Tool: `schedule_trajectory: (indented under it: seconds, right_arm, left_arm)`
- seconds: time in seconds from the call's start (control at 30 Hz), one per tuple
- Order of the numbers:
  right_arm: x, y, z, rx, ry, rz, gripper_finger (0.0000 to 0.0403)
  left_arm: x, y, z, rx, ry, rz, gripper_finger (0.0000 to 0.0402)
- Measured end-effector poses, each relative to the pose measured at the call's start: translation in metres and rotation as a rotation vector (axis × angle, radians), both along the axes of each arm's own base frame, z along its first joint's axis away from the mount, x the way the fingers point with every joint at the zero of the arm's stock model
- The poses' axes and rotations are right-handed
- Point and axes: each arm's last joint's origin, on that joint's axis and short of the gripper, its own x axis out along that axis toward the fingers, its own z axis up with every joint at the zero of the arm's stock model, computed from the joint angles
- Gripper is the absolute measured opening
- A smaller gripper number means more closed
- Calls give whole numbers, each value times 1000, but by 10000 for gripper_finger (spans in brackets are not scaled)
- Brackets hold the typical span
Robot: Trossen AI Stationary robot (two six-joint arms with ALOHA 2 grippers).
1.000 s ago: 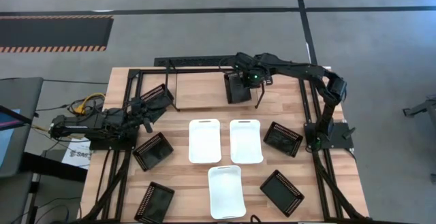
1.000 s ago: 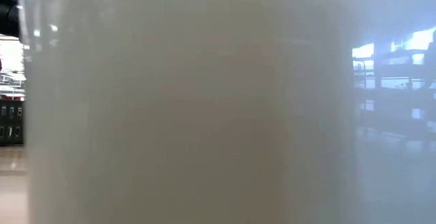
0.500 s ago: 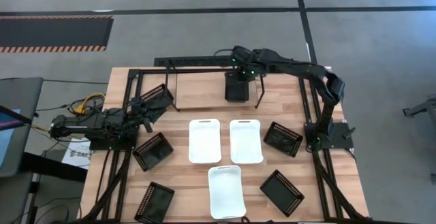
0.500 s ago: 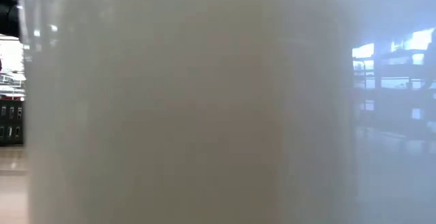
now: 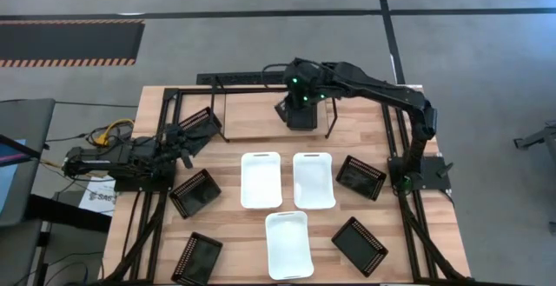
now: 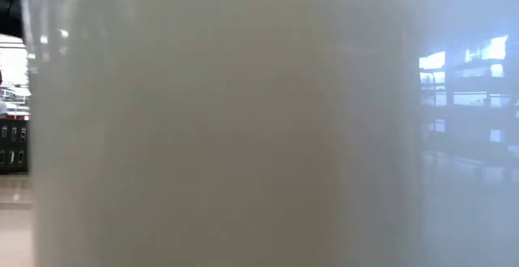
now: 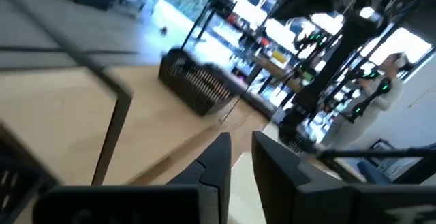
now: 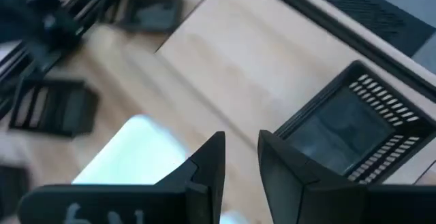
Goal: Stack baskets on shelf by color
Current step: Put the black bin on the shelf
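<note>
On the shelf's wood panel (image 5: 256, 116), a black basket (image 5: 301, 112) rests on its base; the right wrist view also shows this basket (image 8: 347, 132). My right gripper (image 5: 287, 102) (image 8: 238, 159) hovers above the basket's left side, open and empty. Another black basket (image 5: 198, 125) leans tilted at the shelf's left end. Beside it my left gripper (image 5: 185, 140) (image 7: 240, 152) is open by a narrow gap with nothing between its fingers. Three white baskets (image 5: 261, 180) (image 5: 314, 180) (image 5: 288, 244) lie on the table.
Several more black baskets lie around the white ones: at the left (image 5: 194, 192), near left (image 5: 196, 257), right (image 5: 360, 176) and near right (image 5: 359, 245). The black table frame (image 5: 401, 147) borders the work area. A white basket wall (image 6: 227, 121) fills the low view.
My right gripper has risen off the black basket on the shelf panel and gone toward the table's far left, rolling as it went. The basket has stayed where it was on the panel.
</note>
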Motion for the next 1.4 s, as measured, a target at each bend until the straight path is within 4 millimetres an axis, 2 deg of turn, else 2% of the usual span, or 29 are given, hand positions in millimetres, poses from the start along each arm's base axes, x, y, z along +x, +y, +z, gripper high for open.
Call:
schedule_trajectory:
  seconds: [0.13,0.27,0.4,0.57,0.7,0.83,0.93,1.03,1.2,1.4]
  right_arm:
    - [-6,24,18,3,21,63,107]
    - [-13,41,33,3,27,104,107]
    - [-22,51,45,0,32,126,107]
    - [-31,55,61,-26,3,158,107]
    - [-36,54,72,-83,-44,209,107]
    - [-50,53,84,-109,-76,219,107]
    - [-62,55,94,-147,-107,245,107]
    - [-78,59,106,-176,-146,269,107]
    - [-103,68,123,-217,-202,314,107]
    - [-134,77,139,-250,-265,348,107]
  left_arm:
    - [-9,0,29,78,-50,-1,6]
    - [-19,2,59,144,-20,35,2]
    - [-20,5,78,159,249,143,0]
    - [0,6,93,109,587,254,0]
    - [21,7,99,47,810,366,0]
    - [33,10,101,-22,1017,481,0]
    - [39,12,100,-78,1124,535,0]
    - [47,16,96,-130,1153,565,0]
    - [53,20,90,-223,1199,496,12]
    - [59,13,84,-271,1262,254,72]
